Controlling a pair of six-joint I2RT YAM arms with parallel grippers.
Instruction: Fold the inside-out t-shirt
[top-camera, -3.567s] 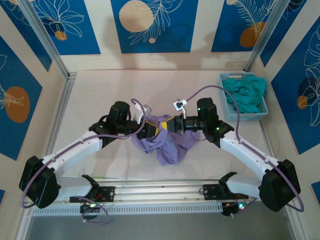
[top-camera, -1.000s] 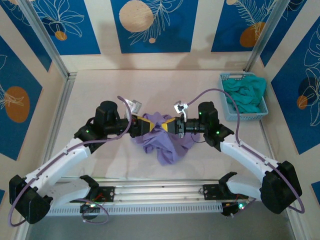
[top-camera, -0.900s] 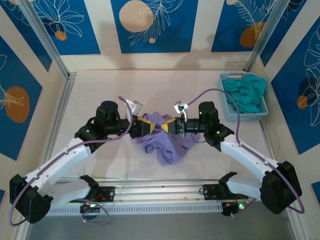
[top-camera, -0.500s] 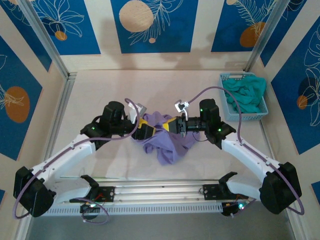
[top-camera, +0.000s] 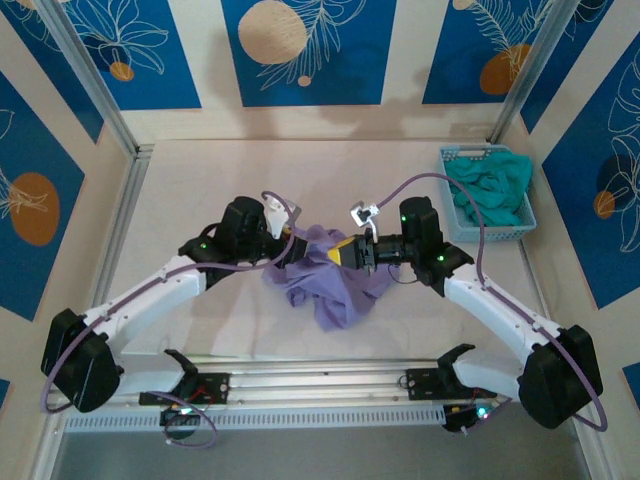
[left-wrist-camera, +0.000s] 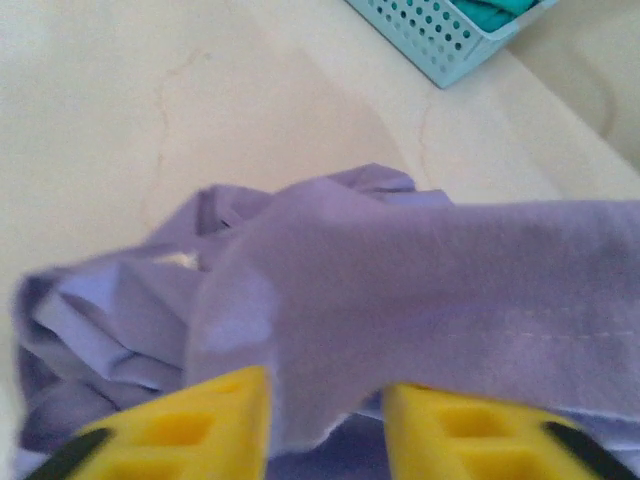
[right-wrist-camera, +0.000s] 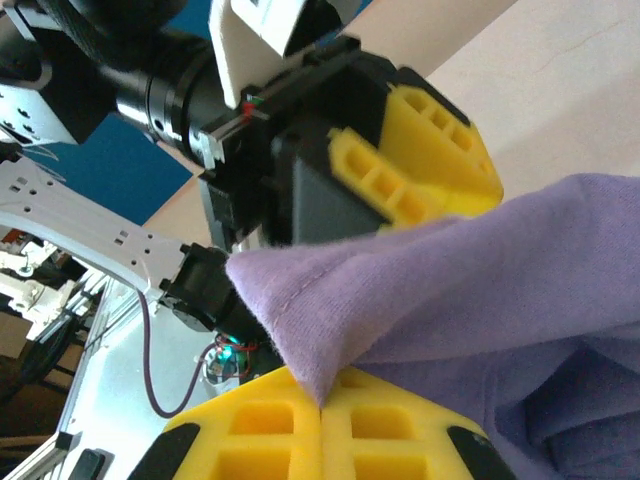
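The lavender t-shirt (top-camera: 335, 290) lies crumpled on the table between my two arms, with its upper part lifted. My right gripper (right-wrist-camera: 320, 395) is shut on a seamed corner of the shirt (right-wrist-camera: 500, 260), its yellow fingertips (top-camera: 343, 250) meeting at the bunch's top. My left gripper (left-wrist-camera: 325, 420) faces it from the left, pushed into the cloth. Its yellow fingers (left-wrist-camera: 200, 425) stand a little apart. A fold of the shirt (left-wrist-camera: 420, 270) hangs between them, lying against the left finger with a gap to the right one. The lettering is hidden.
A light-blue perforated basket (top-camera: 455, 215) holding a teal garment (top-camera: 490, 185) stands at the table's right edge, also at the top of the left wrist view (left-wrist-camera: 430, 40). Aluminium frame posts rise at the back corners. A rail runs along the near edge (top-camera: 320, 385).
My left gripper moved a little toward the table's far side, close to the right gripper; its jaws widened and then narrowed around a fold. The right gripper kept its hold, hardly moving.
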